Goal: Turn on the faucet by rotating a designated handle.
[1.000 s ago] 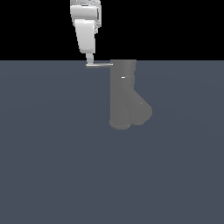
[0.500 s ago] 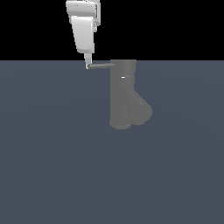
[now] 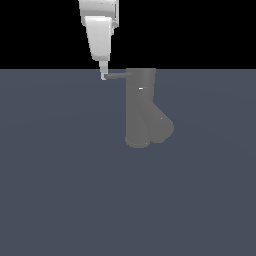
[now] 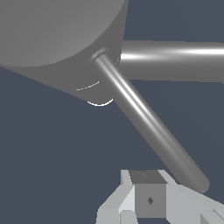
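Standing on a flat dark blue-grey floor [image 3: 60, 200] in the exterior view, the faucet [image 3: 140, 107] is a matte grey upright cylinder, near the middle of the scene. Its stubby spout [image 3: 162, 127] branches low toward the exterior view's right. The handle [image 3: 116, 76], a thin rod, sticks out level from the faucet's top toward the exterior view's left. White arm [image 3: 99, 30] comes down from above; the gripper [image 3: 103, 76] sits at the rod's free end, touching or just beside it. Fingers too small here to separate.

Wrist view: faucet body [image 4: 61, 35] fills the upper part, the handle [image 4: 148, 124] running from it toward the camera as a pale glossy rod. The gripper [image 4: 148, 199] shows as pale grey blocks at the frame edge, close beside the rod's rounded tip. Whether the jaws are clenched or released, cannot tell; no grasp on the rod is visible.
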